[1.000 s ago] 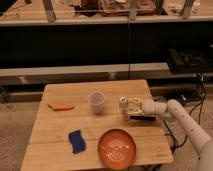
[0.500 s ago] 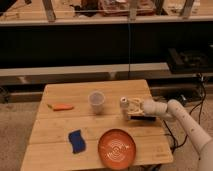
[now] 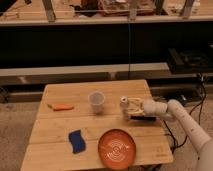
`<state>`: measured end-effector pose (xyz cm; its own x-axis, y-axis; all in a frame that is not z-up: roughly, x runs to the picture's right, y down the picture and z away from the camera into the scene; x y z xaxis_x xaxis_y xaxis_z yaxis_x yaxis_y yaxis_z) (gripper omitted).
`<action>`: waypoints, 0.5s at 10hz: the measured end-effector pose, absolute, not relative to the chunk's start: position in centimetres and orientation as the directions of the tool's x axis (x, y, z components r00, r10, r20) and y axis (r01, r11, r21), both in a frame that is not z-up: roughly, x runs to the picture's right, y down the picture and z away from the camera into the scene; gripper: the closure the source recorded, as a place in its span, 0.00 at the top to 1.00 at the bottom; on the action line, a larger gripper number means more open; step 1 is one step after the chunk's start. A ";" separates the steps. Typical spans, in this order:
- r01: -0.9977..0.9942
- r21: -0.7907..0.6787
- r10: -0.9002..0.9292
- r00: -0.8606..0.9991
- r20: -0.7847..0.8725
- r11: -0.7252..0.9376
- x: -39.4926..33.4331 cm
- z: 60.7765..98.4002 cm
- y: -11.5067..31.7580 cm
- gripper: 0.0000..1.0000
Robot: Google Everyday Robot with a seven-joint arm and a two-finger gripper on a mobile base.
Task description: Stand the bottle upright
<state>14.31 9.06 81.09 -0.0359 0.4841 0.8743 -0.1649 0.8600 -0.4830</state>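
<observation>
The bottle (image 3: 123,105) is small and pale beige with a whitish cap, and it stands upright on the right part of the wooden table (image 3: 60,125). My gripper (image 3: 131,107) is right beside it on its right side, at the bottle's height, at the end of the white arm (image 3: 175,112) that reaches in from the right. I cannot make out whether the gripper touches the bottle.
A translucent plastic cup (image 3: 96,101) stands left of the bottle. An orange carrot-shaped object (image 3: 62,106) lies at the left. A blue sponge (image 3: 76,140) and an orange plate (image 3: 117,148) are near the front edge. A dark shelf unit runs behind the table.
</observation>
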 end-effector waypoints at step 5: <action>-0.165 -0.487 0.487 -0.038 0.872 0.858 14.4 81.1 9.1 0.38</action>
